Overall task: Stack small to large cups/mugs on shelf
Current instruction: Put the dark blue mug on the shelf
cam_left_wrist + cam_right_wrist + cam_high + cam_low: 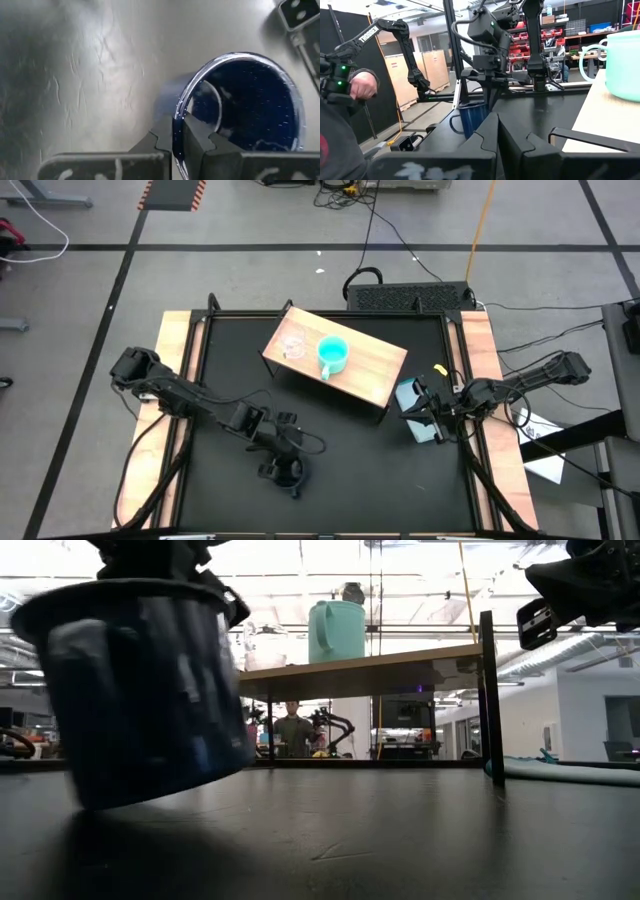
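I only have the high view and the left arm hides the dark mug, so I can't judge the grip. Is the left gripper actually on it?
Observer: Yes. In the left wrist view the left gripper is shut on the dark mug, one finger inside the rim and one outside.
Operator: Is the mug sitting flat on the table?
Observer: No. The low view shows the dark mug tilted, one edge of its base raised off the black tabletop.
Operator: And the right gripper, is it holding anything?
Observer: No. The right wrist view shows the right gripper shut and empty, beside the shelf where the turquoise mug stands.
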`<state>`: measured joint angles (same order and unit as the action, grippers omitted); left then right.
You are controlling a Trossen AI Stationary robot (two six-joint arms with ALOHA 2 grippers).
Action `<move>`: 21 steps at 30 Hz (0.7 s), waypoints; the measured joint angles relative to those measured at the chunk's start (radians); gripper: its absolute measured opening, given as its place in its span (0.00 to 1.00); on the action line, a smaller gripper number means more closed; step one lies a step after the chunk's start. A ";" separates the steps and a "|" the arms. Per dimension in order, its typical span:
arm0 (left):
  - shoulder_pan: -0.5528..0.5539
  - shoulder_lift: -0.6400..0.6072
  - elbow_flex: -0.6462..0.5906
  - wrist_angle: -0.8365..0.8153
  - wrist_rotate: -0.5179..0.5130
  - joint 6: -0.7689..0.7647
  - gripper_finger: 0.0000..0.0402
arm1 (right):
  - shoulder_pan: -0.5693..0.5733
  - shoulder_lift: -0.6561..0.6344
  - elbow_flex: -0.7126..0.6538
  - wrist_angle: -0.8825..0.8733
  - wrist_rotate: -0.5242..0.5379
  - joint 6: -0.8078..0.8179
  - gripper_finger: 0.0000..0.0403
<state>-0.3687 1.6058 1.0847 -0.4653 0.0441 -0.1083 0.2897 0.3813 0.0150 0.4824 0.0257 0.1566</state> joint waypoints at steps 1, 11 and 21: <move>0.000 0.000 0.000 0.017 0.000 0.008 0.04 | 0.000 0.000 0.000 0.000 0.000 0.000 0.00; 0.044 -0.061 0.000 0.106 -0.020 0.095 0.04 | 0.000 0.000 0.000 0.000 0.000 0.000 0.00; 0.096 -0.086 0.152 0.068 -0.030 0.203 0.04 | 0.000 0.000 0.000 0.000 0.000 0.000 0.00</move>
<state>-0.2726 1.5197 1.2363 -0.3973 0.0144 0.0950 0.2897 0.3812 0.0151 0.4828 0.0257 0.1566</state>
